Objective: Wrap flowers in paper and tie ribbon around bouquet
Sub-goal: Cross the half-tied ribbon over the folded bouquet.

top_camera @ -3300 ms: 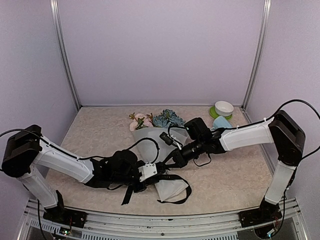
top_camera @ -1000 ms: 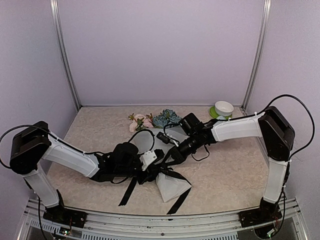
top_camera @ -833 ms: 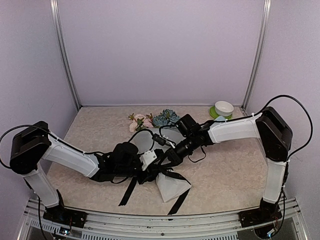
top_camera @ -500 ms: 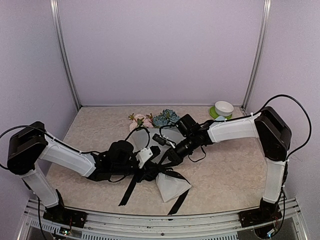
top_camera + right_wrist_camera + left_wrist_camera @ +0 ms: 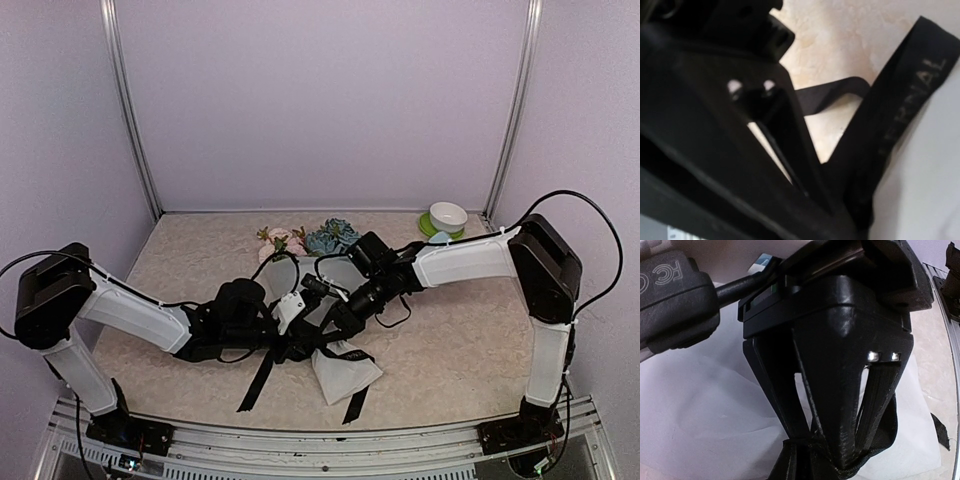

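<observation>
The bouquet lies on the table with its pink and blue flowers point(image 5: 300, 240) at the back and its cone of frosted paper point(image 5: 345, 375) pointing to the front. The black ribbon point(image 5: 262, 380) crosses the cone, its tails trailing toward the front edge. My left gripper point(image 5: 303, 340) rests low on the cone; in the left wrist view it point(image 5: 827, 450) is pinched on the bunched ribbon point(image 5: 800, 465) over the paper point(image 5: 700, 410). My right gripper point(image 5: 335, 318) sits just behind it. In the blurred right wrist view its tips point(image 5: 840, 215) merge with the lettered ribbon point(image 5: 910, 95).
A white and green bowl point(image 5: 447, 217) stands at the back right, with a pale blue mug point(image 5: 440, 238) partly hidden behind the right arm. Metal posts rise at both back corners and a rail point(image 5: 300, 440) runs along the front edge.
Both grippers have drawn closer together over the cone. The ribbon loop has tightened against the paper and the front right tail has shifted slightly.
</observation>
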{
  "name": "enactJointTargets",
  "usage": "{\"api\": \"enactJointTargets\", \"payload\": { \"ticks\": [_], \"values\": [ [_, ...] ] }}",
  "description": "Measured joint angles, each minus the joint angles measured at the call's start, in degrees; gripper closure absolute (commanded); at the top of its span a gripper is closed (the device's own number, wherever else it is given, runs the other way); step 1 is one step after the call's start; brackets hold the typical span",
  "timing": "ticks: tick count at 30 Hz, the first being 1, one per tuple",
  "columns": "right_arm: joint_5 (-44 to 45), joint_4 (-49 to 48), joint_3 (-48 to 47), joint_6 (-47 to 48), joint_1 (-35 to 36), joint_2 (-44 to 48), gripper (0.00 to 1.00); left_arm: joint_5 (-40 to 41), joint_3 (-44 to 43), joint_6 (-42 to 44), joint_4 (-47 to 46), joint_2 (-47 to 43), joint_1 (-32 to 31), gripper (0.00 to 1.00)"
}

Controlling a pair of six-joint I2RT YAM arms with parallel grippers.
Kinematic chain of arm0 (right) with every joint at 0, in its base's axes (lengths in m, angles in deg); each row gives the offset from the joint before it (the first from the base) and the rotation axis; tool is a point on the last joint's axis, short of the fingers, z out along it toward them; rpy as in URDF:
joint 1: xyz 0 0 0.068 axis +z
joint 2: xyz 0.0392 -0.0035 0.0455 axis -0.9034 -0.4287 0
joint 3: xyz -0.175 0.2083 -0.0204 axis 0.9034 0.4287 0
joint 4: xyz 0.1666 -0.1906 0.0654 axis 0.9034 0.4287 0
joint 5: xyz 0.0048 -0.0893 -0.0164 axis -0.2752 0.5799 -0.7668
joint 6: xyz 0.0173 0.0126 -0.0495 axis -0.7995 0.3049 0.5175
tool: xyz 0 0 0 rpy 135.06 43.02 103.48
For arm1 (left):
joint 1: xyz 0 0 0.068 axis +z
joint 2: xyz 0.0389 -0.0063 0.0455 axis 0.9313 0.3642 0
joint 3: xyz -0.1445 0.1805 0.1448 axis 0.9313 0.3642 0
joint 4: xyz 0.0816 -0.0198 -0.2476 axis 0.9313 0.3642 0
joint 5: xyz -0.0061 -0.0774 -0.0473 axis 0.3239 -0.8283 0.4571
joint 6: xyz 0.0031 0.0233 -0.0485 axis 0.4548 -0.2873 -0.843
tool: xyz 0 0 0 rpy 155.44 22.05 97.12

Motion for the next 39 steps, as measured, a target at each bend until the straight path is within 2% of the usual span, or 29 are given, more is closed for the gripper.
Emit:
{"api": "enactJointTargets", "payload": {
  "ticks": [6, 10, 12, 16, 18, 23, 30, 32, 34, 37, 39],
  "values": [
    [1.7, -0.5, 0.2, -1.7, 0.0, 0.0, 0.95, -0.5, 0.9, -1.1, -1.2, -0.2, 0.6, 0.87],
    [2.7, -0.3, 0.4, -2.9, 0.0, 0.0, 1.0, -0.4, 1.7, -1.9, -1.8, -0.5, 0.8, 0.85],
    [2.8, -0.3, 0.4, -3.1, 0.0, 0.0, 1.0, -0.4, 2.1, -2.3, -2.3, -0.7, 0.9, 0.78],
    [3.3, -0.8, 0.4, -3.3, 0.0, 0.0, 1.0, -0.6, 4.2, -3.1, -3.0, -2.2, 1.1, 0.56],
    [3.6, -1.0, 0.4, -3.3, 0.0, 0.2, 1.0, -0.5, 4.6, -3.4, -2.9, -2.9, 1.1, 0.52],
    [5.0, -0.9, 0.4, -3.2, 0.0, 1.0, 1.0, 0.3, 6.1, -3.6, -2.2, -7.6, 1.3, 0.54],
    [5.7, -0.3, 0.4, -2.6, 0.0, 1.7, 0.97, -1.1, 5.4, -5.0, 0.5, -12.1, 2.3, 0.75],
    [6.0, 0.0, 0.4, -2.3, -0.1, 1.9, 0.96, -2.8, 5.4, -6.6, 0.5, -12.2, 3.8, 0.78],
    [6.1, 0.2, 0.4, -2.0, -0.4, 1.9, 0.94, -4.8, 4.9, -8.3, 1.6, -11.5, 7.1, 0.73],
    [6.1, 0.4, 0.4, -1.9, -0.5, 1.9, 0.85, -6.8, 2.9, -10.4, 3.3, -8.0, 9.0, 0.59],
    [6.0, -0.1, 0.7, -2.3, -0.5, 2.0, 0.81, -7.8, 2.8, -11.6, 3.9, -6.0, 8.5, 0.57]
  ]
}}
